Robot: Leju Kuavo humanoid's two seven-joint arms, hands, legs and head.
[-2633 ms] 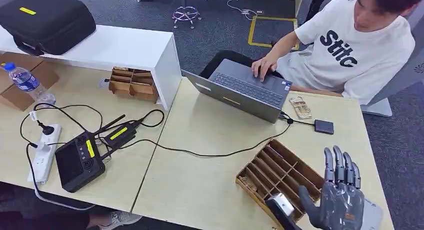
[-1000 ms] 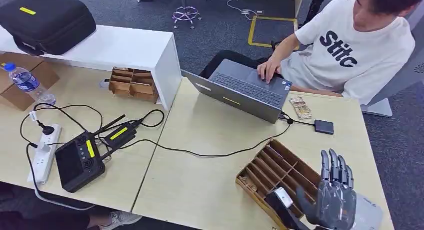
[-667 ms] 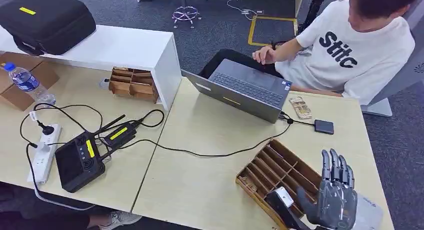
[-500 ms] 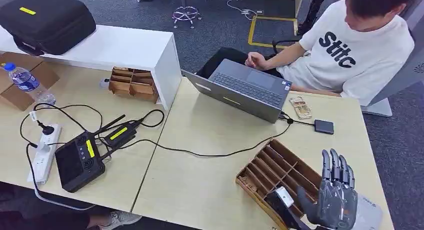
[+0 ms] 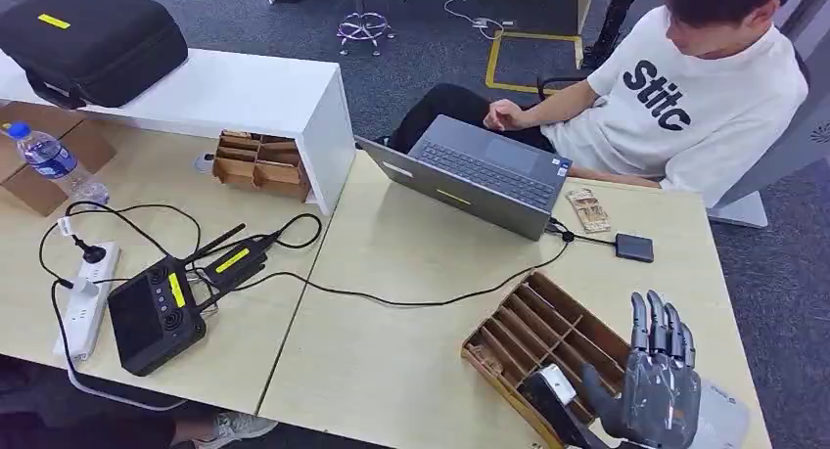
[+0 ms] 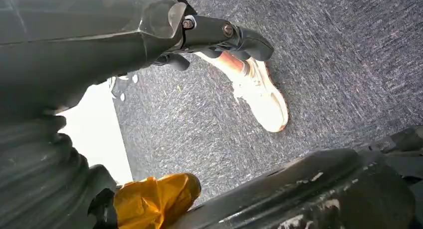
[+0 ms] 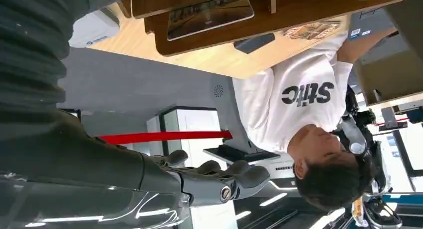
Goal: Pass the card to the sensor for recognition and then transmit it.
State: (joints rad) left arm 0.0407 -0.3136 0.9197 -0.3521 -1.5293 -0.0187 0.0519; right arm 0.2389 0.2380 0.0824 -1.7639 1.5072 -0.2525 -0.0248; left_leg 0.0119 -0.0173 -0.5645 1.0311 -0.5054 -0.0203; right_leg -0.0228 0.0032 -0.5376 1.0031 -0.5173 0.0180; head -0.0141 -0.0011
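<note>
My right hand stands at the table's near right corner, fingers straight and apart, thumb out, holding nothing; its fingers also show in the right wrist view. It hovers by the near end of a slotted wooden tray. A picture card lies flat in one slot of that tray. A black object with a white label sits next to the thumb. The small black sensor box lies beyond the tray, cabled to the laptop. My left hand hangs over the floor, holding nothing.
A person sits behind the laptop, one hand raised off it. A small stack of cards lies by the sensor. A cable crosses the table. To the left are a controller, power strip, bottle and second tray.
The person's hand has lifted off the laptop keyboard and drawn back toward their body. My right hand has sunk slightly and otherwise stays in place.
</note>
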